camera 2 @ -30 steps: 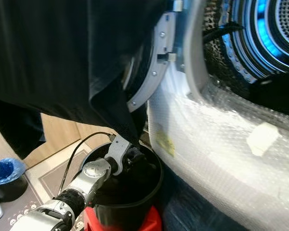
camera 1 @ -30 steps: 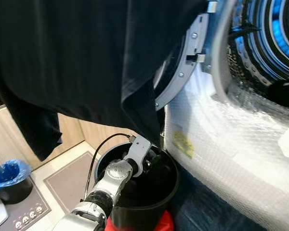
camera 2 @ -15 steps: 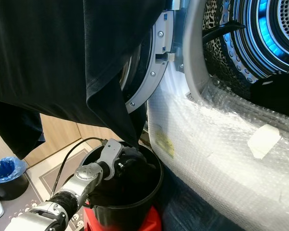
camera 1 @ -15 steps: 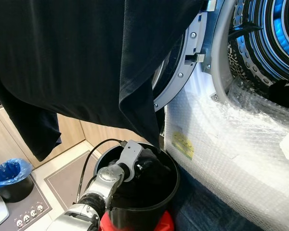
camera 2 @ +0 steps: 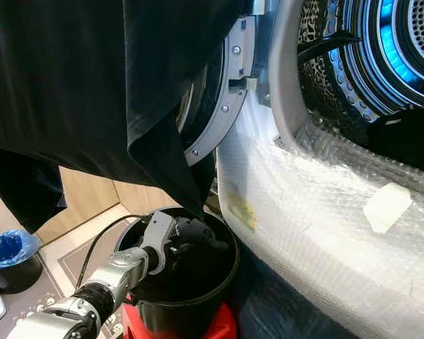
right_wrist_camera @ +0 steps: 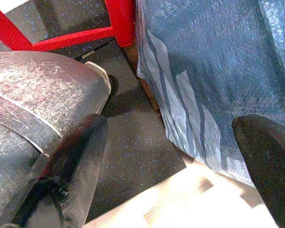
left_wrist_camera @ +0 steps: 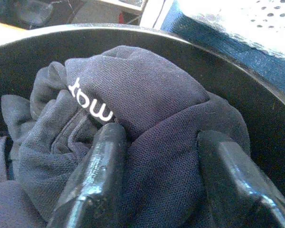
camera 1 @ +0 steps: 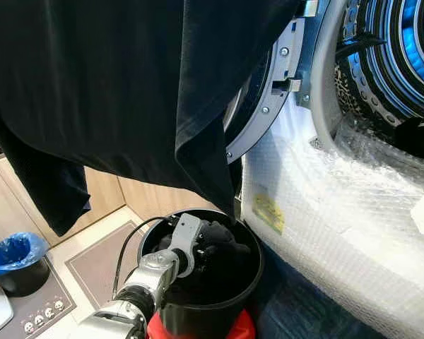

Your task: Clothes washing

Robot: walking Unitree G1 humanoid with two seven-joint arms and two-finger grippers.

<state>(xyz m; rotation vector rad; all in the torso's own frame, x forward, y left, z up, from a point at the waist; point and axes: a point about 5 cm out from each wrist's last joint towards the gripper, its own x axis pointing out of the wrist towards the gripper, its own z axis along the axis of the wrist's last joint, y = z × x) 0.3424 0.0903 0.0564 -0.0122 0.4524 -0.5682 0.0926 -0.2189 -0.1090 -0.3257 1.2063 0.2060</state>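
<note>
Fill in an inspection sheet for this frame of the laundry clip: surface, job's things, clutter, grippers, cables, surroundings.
Surface: tiled floor with a grey mat.
Job's things: black bucket on a red stand, holding a dark garment with white lettering; black shirt hanging across the top of the eye views; washing machine drum open, lit blue, its front wrapped in bubble wrap.
Clutter: small bin with a blue liner.
Grippers: left gripper inside the bucket, fingers closed on a fold of the garment; right gripper open, low above the floor beside a blue tarp.
Cables: black cable looping along the left arm.
Surroundings: wooden cabinet fronts.
</note>
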